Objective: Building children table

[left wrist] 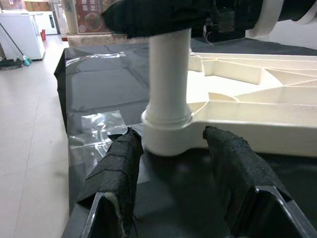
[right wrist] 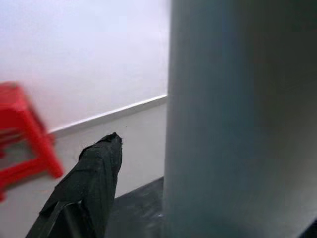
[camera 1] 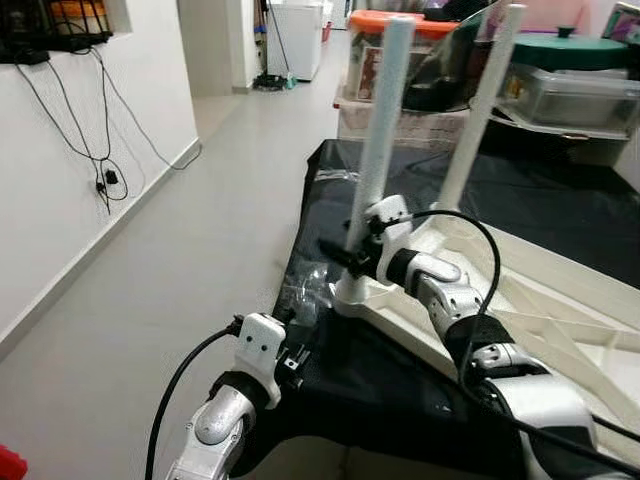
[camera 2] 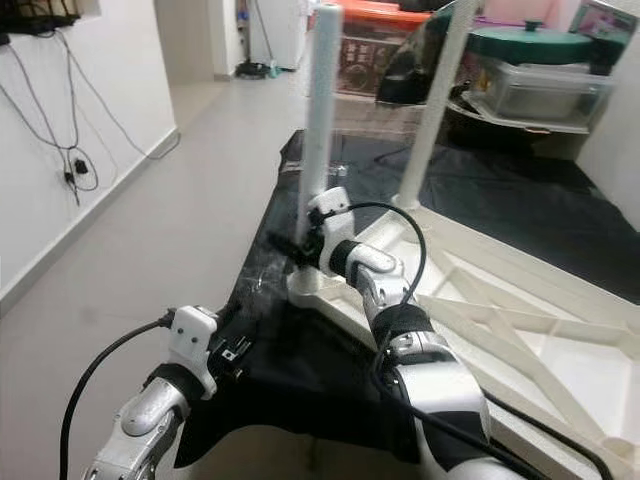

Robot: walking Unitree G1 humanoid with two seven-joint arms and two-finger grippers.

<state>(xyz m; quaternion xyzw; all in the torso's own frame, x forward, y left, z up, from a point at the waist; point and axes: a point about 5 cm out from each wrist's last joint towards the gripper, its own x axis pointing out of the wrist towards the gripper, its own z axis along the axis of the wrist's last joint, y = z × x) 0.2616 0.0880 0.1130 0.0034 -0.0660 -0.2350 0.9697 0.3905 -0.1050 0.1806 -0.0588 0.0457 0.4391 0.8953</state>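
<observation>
- Left eye view: an upturned white children's tabletop (camera 1: pixel 520 300) lies on a black-covered desk (camera 1: pixel 560 210). The right gripper (camera 1: pixel 345 255) is open at the near white leg (camera 1: pixel 380 150), which stands upright in a corner socket.
- Left wrist view: the left gripper (left wrist: pixel 171 186) is released, fingers (left wrist: pixel 116 168) apart, just before that socket (left wrist: pixel 166 136).
- Right wrist view: a red stool (right wrist: pixel 22 134) stands on the floor.

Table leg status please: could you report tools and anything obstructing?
Right tool open at upright table leg in upturned tabletop. Left tool open, low before socket. Nothing obstructing.
</observation>
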